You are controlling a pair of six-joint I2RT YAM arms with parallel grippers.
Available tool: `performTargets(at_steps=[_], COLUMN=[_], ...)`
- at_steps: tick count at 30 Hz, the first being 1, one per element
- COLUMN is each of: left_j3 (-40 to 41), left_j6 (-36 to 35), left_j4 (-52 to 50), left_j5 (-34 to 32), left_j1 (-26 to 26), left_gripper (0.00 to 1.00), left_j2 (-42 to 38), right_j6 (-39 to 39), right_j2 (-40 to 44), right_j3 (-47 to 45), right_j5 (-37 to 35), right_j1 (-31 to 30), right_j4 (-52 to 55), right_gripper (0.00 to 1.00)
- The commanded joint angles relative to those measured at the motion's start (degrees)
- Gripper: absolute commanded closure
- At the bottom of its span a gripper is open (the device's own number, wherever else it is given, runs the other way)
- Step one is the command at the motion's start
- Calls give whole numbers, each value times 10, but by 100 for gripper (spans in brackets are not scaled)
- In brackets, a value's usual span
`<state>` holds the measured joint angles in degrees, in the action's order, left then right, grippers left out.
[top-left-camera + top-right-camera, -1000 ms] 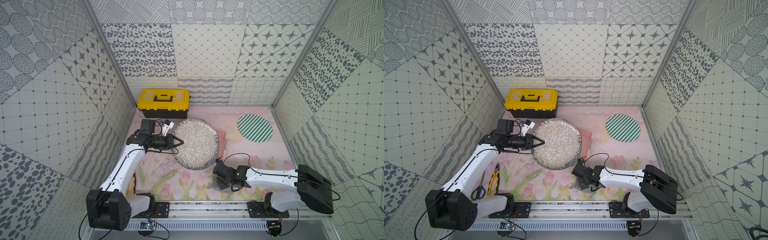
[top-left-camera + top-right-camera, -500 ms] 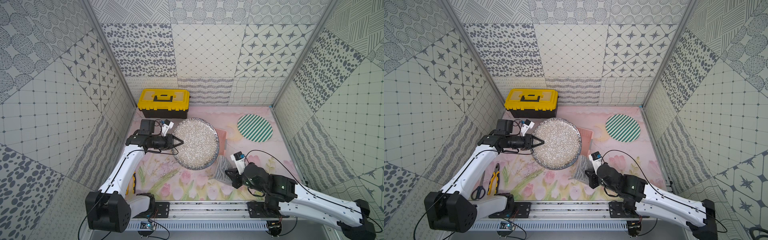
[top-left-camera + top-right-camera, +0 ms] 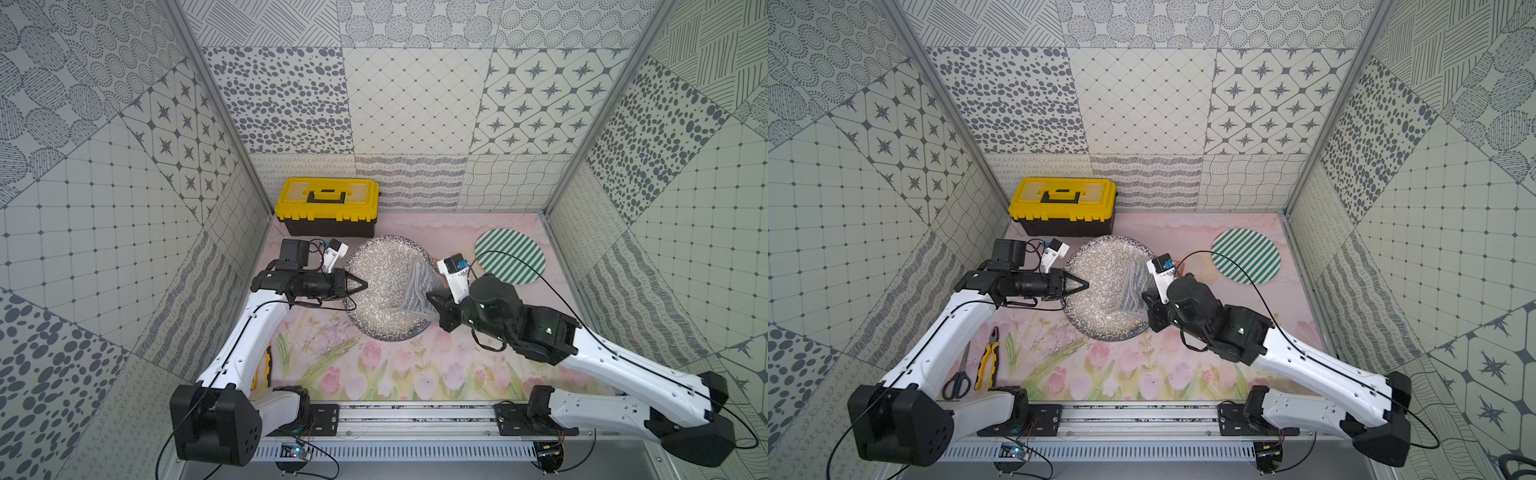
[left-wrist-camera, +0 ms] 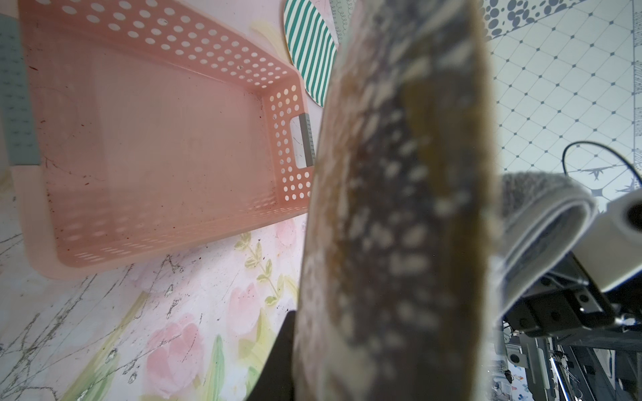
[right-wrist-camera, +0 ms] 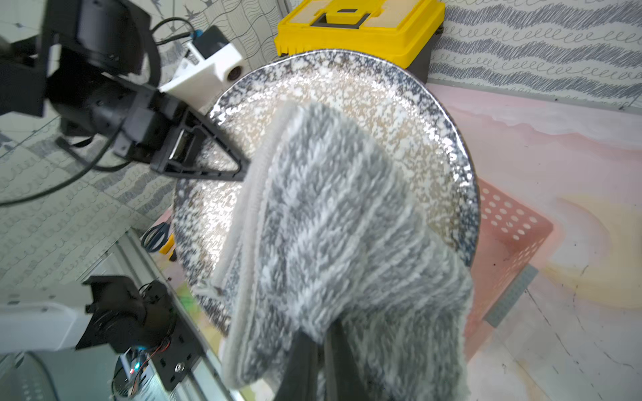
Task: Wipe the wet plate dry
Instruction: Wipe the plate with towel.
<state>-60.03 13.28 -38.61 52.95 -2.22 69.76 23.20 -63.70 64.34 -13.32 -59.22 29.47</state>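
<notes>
A speckled grey and white plate (image 3: 374, 291) (image 3: 1096, 291) is held above the table, tilted. My left gripper (image 3: 362, 286) (image 3: 1084, 286) is shut on its left rim; in the left wrist view the blurred plate (image 4: 399, 208) fills the middle, with one black finger (image 4: 279, 354) beside it. My right gripper (image 3: 430, 298) (image 3: 1145, 298) (image 5: 321, 350) is shut on a fluffy grey striped towel (image 3: 417, 286) (image 3: 1133, 286) (image 5: 340, 225). The towel lies over the right half of the plate's face (image 5: 347, 90), and it hides the right fingertips.
A yellow toolbox (image 3: 326, 205) stands at the back left. A green striped round mat (image 3: 509, 262) lies at the back right. A pink perforated basket (image 4: 156, 139) (image 5: 507, 236) sits under the plate. Pliers (image 3: 988, 361) and scissors (image 3: 957, 380) lie at the front left.
My right arm rose from the table's front with the towel and swung it back onto the plate's right half. The left arm kept the plate still.
</notes>
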Motion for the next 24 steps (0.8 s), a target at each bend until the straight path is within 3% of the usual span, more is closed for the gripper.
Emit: performTargets(at_steps=[1,9,16,24], left_j3=[-9,-17,-24,-39], left_j6=[-38,-87,-106,-113], left_j4=[72,27,8,3], left_j5=[203,244,245,239], left_j1=[5,4,1,-2], left_gripper=[100,100,100,100], left_j2=[-22,-35,-34,-33], right_j6=[-34,-82,-104,-49], right_j2=[-82,-237,-328,-314], right_j3=[67,191,275,235], right_j5=[0,33,79,82], right_j1=[38,72,-6,15], right_j4=[-19,-35,-43,-69], right_gripper=[100,100,100,100])
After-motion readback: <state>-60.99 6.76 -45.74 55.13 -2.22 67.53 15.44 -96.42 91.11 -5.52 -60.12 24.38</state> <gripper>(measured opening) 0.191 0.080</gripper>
